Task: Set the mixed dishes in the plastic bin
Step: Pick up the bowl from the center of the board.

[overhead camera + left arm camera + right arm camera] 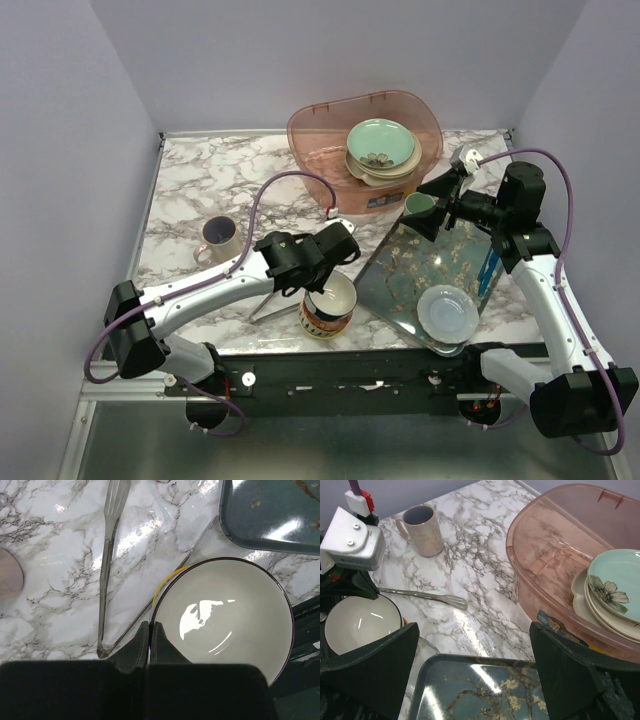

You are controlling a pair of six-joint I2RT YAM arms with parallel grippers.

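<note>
The translucent pink plastic bin [310, 135] stands at the back centre and holds a mint-green plate [383, 142] on cream dishes. It also shows in the right wrist view [555, 545], with the plate [615, 587]. My left gripper [322, 268] is shut on the rim of the navy bowl [328, 308], whose cream inside fills the left wrist view [225, 615], fingertips [142, 632] pinching its left edge. The pale lilac mug [218, 238] stands upright at the left. My right gripper [432, 212] is open and empty above the tray's far corner [475, 670].
The floral tray [420, 265] lies at the right front with a pale plate [447, 312] and a blue item [488, 272] on it. Long metal tongs [272, 305] lie on the marble by the bowl, also seen in the left wrist view [107, 565].
</note>
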